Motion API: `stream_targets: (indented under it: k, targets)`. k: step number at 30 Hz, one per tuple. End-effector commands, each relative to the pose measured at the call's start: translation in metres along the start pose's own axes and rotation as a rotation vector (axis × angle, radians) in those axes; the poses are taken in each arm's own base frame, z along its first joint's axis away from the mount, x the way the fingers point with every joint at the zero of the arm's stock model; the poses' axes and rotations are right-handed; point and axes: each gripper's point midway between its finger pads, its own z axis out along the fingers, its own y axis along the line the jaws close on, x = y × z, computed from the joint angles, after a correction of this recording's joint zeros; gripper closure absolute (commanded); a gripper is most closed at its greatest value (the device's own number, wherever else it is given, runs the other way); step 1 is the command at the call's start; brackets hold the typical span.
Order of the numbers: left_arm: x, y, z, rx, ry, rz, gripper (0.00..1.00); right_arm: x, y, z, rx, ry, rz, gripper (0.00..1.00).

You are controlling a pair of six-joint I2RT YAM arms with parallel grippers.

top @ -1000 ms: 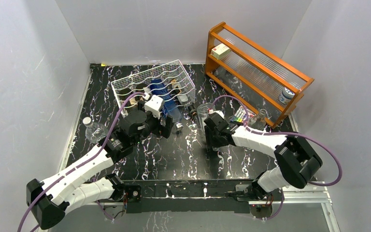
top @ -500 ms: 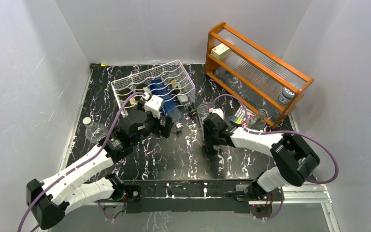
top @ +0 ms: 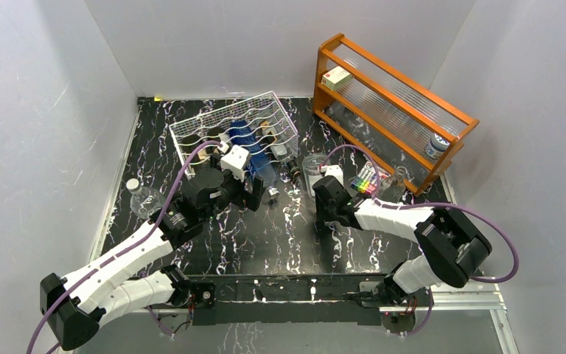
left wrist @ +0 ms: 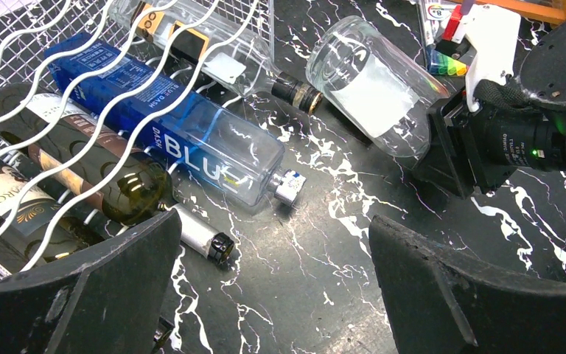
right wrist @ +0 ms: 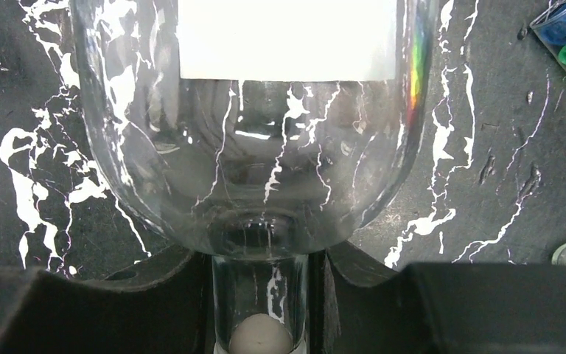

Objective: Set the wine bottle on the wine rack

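Note:
A clear glass wine bottle with a white label lies on the black marble table, just right of the white wire wine rack. My right gripper is shut on its neck; the bottle's body fills the right wrist view. From the left wrist view, the same bottle lies with the right gripper at its end. My left gripper hangs open over bare table, in front of the rack. Inside the rack lie a blue bottle, two dark bottles and a clear bottle.
An orange wooden shelf stands at the back right with a white box and a small jar on it. Coloured markers lie right of the held bottle. A small plastic bottle stands near the left wall.
My right gripper has pushed slightly forward and closed on the clear bottle's neck. The left arm has not moved.

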Motion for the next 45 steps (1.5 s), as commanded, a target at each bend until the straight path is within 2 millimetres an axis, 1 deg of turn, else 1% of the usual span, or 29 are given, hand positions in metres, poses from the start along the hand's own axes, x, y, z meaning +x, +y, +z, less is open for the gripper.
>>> stream_targets:
  k: [1, 3, 11, 14, 19, 23, 26, 29, 33, 37, 41, 42, 45]
  targets:
    - [-0.020, -0.001, -0.007, 0.008, -0.055, -0.002, 0.02, 0.010, -0.014, 0.000, 0.040, -0.006, -0.015, 1.00]
    - [-0.021, 0.000, -0.007, 0.006, -0.058, -0.003, 0.02, 0.002, -0.013, -0.004, 0.023, -0.047, -0.015, 1.00]
    - [-0.024, 0.002, -0.009, -0.003, -0.070, -0.008, 0.02, -0.049, -0.001, -0.033, -0.069, -0.269, -0.023, 1.00]
    - [-0.024, 0.002, -0.009, -0.005, -0.072, -0.011, 0.02, -0.062, -0.001, -0.041, -0.084, -0.333, -0.022, 1.00]
    - [-0.030, 0.005, -0.014, -0.023, -0.088, -0.026, 0.02, -0.083, 0.001, -0.059, -0.116, -0.442, -0.003, 1.00]
    - [-0.039, 0.011, -0.019, -0.052, -0.113, -0.045, 0.02, -0.100, 0.003, -0.074, -0.140, -0.523, 0.013, 1.00]
    - [-0.047, 0.021, -0.025, -0.106, -0.128, -0.071, 0.02, -0.114, 0.006, -0.087, -0.164, -0.578, 0.012, 1.00]
    - [-0.057, 0.031, -0.035, -0.160, -0.152, -0.100, 0.02, -0.132, 0.011, -0.104, -0.186, -0.625, 0.006, 1.00]
    - [-0.077, 0.034, -0.051, -0.166, -0.207, -0.132, 0.02, -0.159, 0.024, -0.131, -0.242, -0.673, -0.004, 1.00]
    - [-0.096, 0.035, -0.068, -0.147, -0.272, -0.157, 0.02, -0.186, 0.038, -0.153, -0.287, -0.693, -0.016, 1.00]
    - [-0.106, 0.035, -0.079, -0.134, -0.308, -0.167, 0.02, -0.211, 0.055, -0.164, -0.321, -0.701, -0.027, 1.00]
    - [-0.107, 0.035, -0.081, -0.132, -0.312, -0.170, 0.02, -0.220, 0.060, -0.168, -0.332, -0.708, -0.028, 1.00]
    - [-0.108, 0.034, -0.084, -0.127, -0.312, -0.172, 0.02, -0.239, 0.079, -0.170, -0.376, -0.699, -0.049, 1.00]
